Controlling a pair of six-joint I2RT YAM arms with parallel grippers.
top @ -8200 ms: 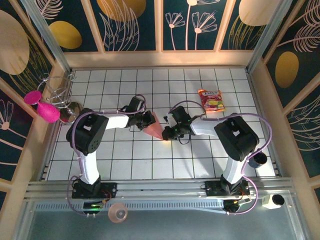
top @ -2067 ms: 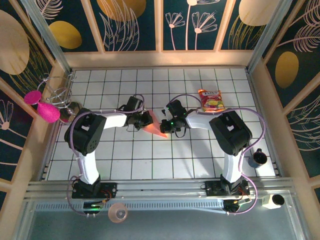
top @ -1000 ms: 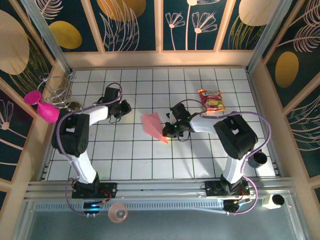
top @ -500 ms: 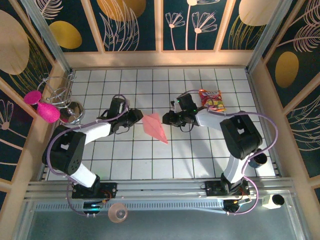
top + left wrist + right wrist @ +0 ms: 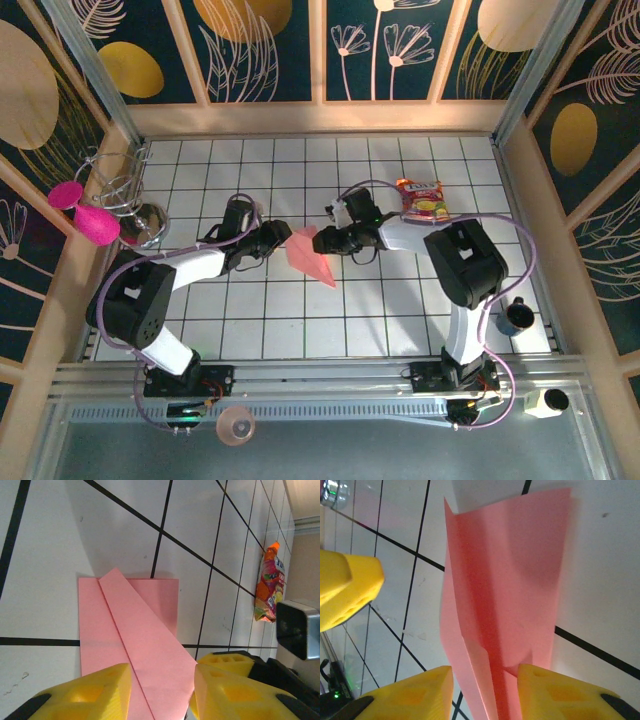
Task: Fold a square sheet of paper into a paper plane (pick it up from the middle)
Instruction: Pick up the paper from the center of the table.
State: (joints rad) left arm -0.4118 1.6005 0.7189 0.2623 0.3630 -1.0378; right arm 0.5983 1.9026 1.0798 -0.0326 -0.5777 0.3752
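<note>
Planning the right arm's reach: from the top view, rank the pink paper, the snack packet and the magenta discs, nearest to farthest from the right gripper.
1. pink paper, mid-table, right at the right gripper.
2. snack packet, farther back and to the right.
3. magenta discs, at the far left wall.

Arms stretched inward; left pincer (image 5: 281, 240), right pincer (image 5: 319, 240) facing, jaws parted.

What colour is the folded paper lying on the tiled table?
Plain salmon pink, no pattern. The folded paper shows best in the left wrist view.
</note>
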